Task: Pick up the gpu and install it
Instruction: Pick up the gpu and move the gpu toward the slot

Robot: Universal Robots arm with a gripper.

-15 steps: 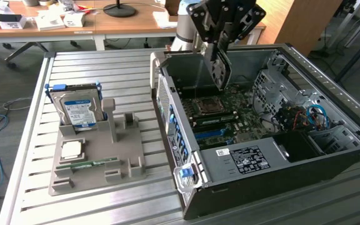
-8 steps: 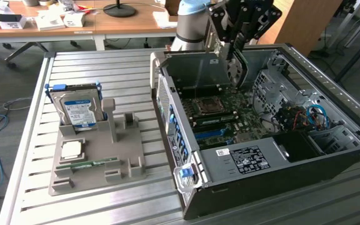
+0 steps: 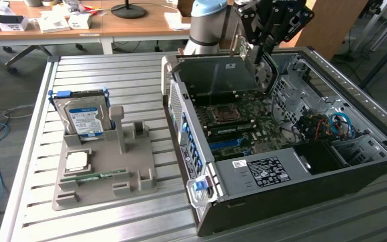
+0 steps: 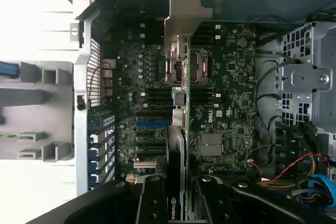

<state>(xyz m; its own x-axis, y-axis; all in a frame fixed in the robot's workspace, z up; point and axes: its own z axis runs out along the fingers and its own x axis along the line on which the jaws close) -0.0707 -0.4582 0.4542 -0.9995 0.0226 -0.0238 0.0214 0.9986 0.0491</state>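
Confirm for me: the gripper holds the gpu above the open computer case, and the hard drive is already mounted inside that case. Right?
Not quite. The gripper does hold the gpu above the open computer case, but the hard drive stands upright in the grey holder beside the case, as the exterior view shows.

Your gripper (image 4: pixel 181 205) clamped the gpu (image 4: pixel 177 145) edge-on between its dark fingers (image 4: pixel 152 198), held over the motherboard (image 4: pixel 231 77) inside the open computer case (image 4: pixel 84 103). The card's pale metal bracket (image 4: pixel 185 9) crossed in front of the motherboard's processor socket (image 4: pixel 200 69).
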